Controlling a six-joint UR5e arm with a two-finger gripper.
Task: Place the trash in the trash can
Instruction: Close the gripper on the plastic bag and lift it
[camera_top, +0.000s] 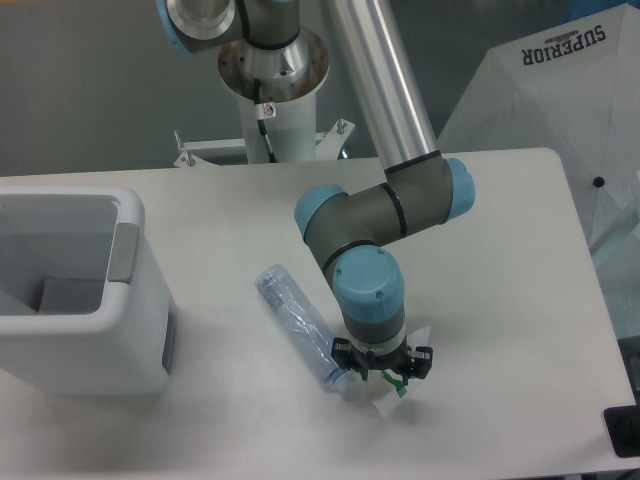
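The single fixed view looks down on a white counter (500, 260). The arm (375, 215) bends over its middle, and the blue wrist cap hides most of the pincer (382, 374) from above. Only the black mount, two dark side lugs and two black fingertips, spread apart, show, so exactly how far the pincer is open, and whether it has hold of anything, cannot be told.

Directly beneath the pincer lies the wrapper (385, 392), mostly covered by the wrist; a pale crumpled edge and a small green bit stick out below. Whether the fingertips touch it is hidden.

Just left of the pincer lies the bottle (295, 315), flat on the counter and slanting up and away to the left. Its cap end, nearest the pincer, is partly hidden by the black mount, and the cap is hard to make out.

Well to the left of the pincer stands the bin (100, 310), open at the top, cut off by the left frame edge.
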